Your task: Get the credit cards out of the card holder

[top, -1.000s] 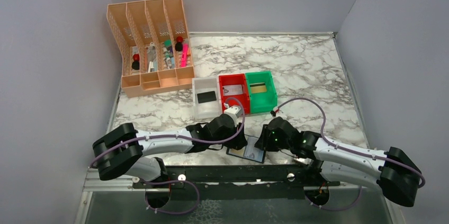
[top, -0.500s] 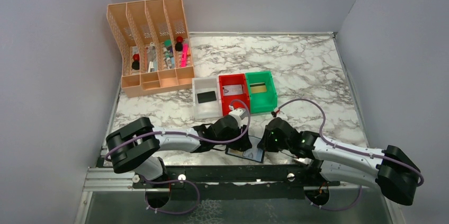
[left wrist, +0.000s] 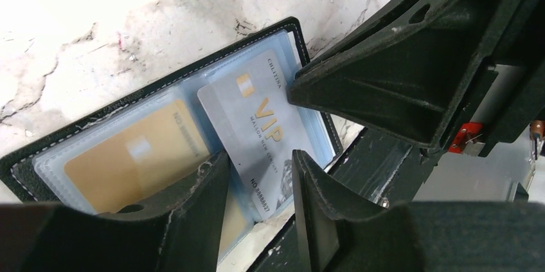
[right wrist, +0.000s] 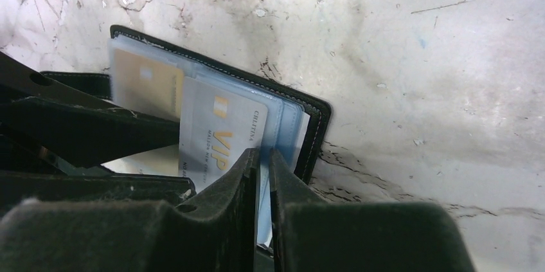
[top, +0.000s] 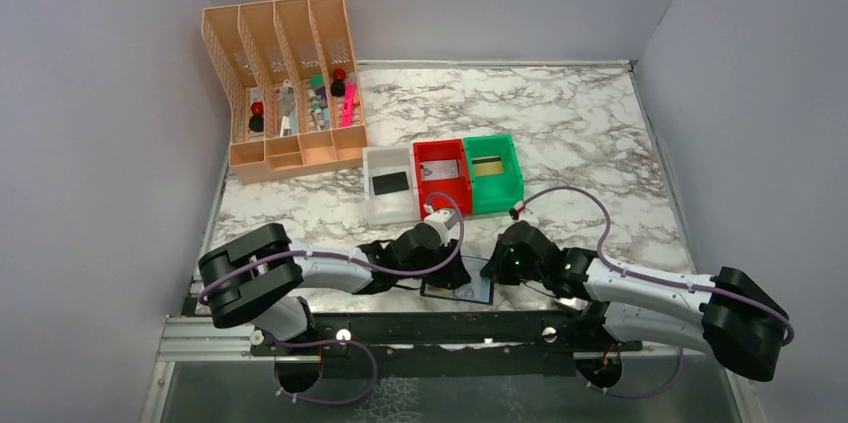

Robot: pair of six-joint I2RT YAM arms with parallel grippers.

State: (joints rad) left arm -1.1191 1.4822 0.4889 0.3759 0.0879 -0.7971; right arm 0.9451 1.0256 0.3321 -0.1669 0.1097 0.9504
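Observation:
The card holder (top: 458, 290) lies open at the table's near edge, between both grippers. In its blue see-through pockets are two credit cards: a silver VIP card (left wrist: 254, 124) sticking partly out and a gold card (left wrist: 125, 163). My left gripper (left wrist: 260, 179) stands open, one finger on each side of the VIP card's near end. My right gripper (right wrist: 264, 156) is shut on the edge of the holder's clear pocket leaves (right wrist: 289, 121), right beside the VIP card (right wrist: 215, 134). The gold card (right wrist: 144, 82) sits further left in that view.
Three bins stand behind the grippers: a white one (top: 372, 165) holding a black card, a red one (top: 424, 175) holding a pale card, a green one (top: 510, 173) holding a gold card. An orange desk organizer (top: 285, 83) is at the back left. A black rail (top: 450, 328) runs along the near edge.
My right jaws have narrowed onto the pocket leaves. The left gripper has moved down over the card holder, its jaws slightly narrower.

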